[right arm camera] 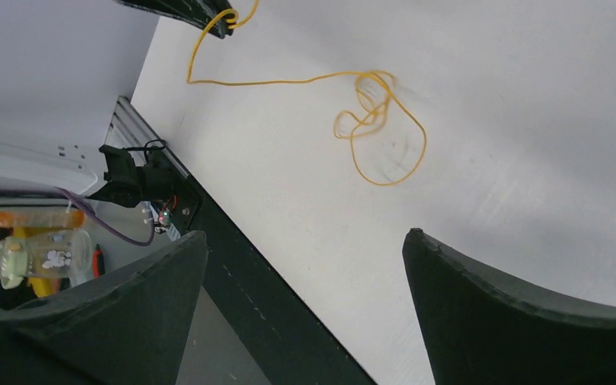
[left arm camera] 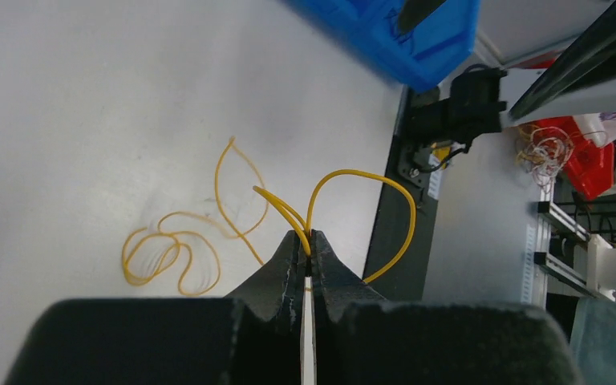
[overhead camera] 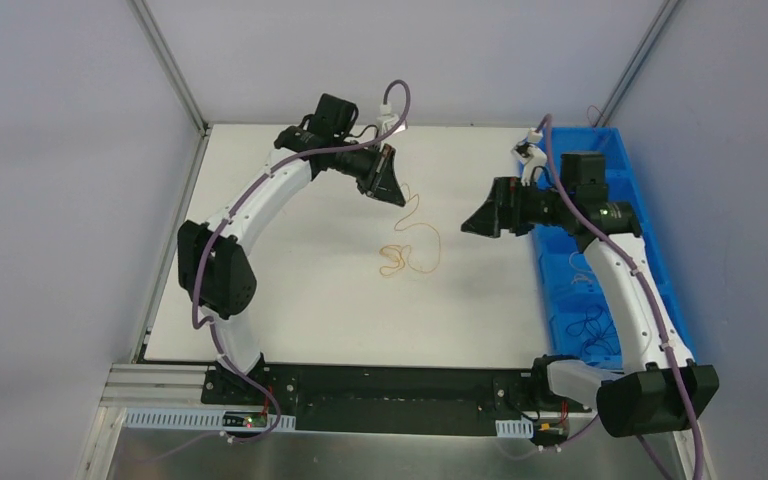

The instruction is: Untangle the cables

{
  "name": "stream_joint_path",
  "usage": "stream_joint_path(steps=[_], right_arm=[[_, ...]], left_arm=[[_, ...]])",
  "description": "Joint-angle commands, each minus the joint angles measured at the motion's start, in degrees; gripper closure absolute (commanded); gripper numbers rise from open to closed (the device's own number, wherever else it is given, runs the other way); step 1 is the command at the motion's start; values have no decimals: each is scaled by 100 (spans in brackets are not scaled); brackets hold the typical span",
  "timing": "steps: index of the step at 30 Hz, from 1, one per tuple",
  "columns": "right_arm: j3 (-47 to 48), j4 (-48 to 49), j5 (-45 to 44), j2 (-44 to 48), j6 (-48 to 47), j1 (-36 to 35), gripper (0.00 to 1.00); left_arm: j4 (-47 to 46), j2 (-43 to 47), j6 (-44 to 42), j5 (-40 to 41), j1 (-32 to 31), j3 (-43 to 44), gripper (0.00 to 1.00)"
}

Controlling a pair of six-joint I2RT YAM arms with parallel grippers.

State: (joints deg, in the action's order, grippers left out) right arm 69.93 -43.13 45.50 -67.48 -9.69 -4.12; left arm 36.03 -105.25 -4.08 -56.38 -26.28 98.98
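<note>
Looking down from above, you find the left gripper (overhead camera: 393, 192) well apart from the blue bin (overhead camera: 610, 136), out to the bin's left over the far half of the white table (overhead camera: 290, 300). Its jaws are pressed together and clamped on the orange cable (overhead camera: 412, 248). In the left wrist view the left gripper (left arm camera: 309, 241) pinches the orange cable (left arm camera: 168, 257) at the very tips. Two strands leave the pinch side by side, and one open loop arches up from it and curves back down on the side toward the blue bin (left arm camera: 401, 40).

From the pinch the cable hangs down to the table and ends in a small cluster of overlapping loops. That cluster lies flat on the table, left of the bin and clear of it, and nearer to the arm bases than the left gripper is. The strand between pinch and cluster runs slack and wavy rather than taut.

Your right gripper (overhead camera: 472, 222) sits just beside the bin's left wall, between the bin and the cable, with the right arm reaching across the bin. In the right wrist view the right gripper (right arm camera: 305, 237) has its jaws spread wide apart with nothing between them, and the orange cable (right arm camera: 377, 112) lies beyond them, untouched by them.

Inside the bin, toward its near end, a few thin dark cables (overhead camera: 592, 332) lie loose on the floor.
</note>
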Motion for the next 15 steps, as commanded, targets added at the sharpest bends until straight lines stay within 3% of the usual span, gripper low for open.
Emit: stream_joint_path(steps=[1,6,9,15], right_arm=[[-69,1697,-205,89,485,-861,2],[-183,2634,-539,-17,494,-1477,1],[-409,2988,-1037,-26,18,-1878,1],[-1760,4607,-1765,220,-832,-1929,7]], left_arm=[[-335,227,725,-616,-129,500,100],[-1182,335,1800,-786,-132,893,100],[-2368,390,2854,-945,-131,969,100],[-4537,566,4794,-999,-40,618,100]])
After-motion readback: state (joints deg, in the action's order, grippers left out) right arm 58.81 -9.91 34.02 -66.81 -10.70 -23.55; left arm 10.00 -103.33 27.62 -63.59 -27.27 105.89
